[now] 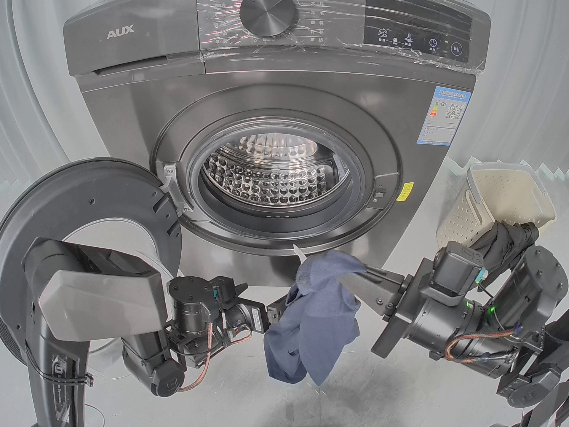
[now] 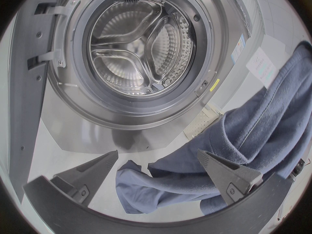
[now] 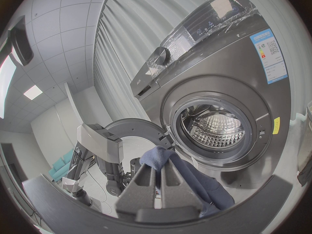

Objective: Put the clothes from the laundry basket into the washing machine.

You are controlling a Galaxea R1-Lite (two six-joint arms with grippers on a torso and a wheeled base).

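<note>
My right gripper (image 3: 160,173) is clamped on the blue garment (image 1: 317,321), which hangs below the opening; my left gripper (image 2: 157,153) is spread wide beside it. I'd raise the drooping tail first, then feed it deep into the washing machine drum (image 1: 267,176).

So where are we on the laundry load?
Done: door open; drum empty, nothing loaded yet. In hand: right gripper shut on the blue garment below the opening, left gripper open beside it. Left: load it, then the dark garment draped over the laundry basket.
</note>
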